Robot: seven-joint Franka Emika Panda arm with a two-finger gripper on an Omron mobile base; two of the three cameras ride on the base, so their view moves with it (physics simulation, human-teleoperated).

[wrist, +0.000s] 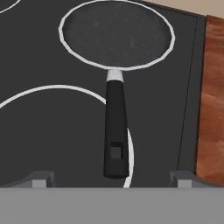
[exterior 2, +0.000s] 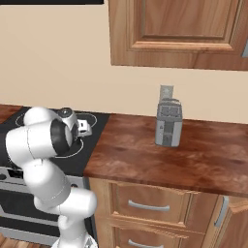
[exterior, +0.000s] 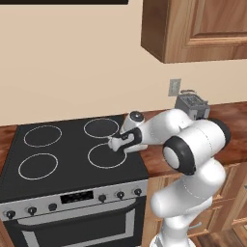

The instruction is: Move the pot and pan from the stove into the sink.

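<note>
A dark pan [wrist: 116, 35] sits on the rear right burner of the black stove [exterior: 58, 166], its black handle [wrist: 115, 131] reaching toward the front burner ring. The robot's gripper [wrist: 111, 177] hovers above the handle's end with its fingers spread wide and holding nothing. To the stove's right, a steel toaster [exterior 2: 168, 123] stands on the wooden countertop [exterior 2: 193, 155] below the wall cabinets [exterior 2: 179, 31].
</note>
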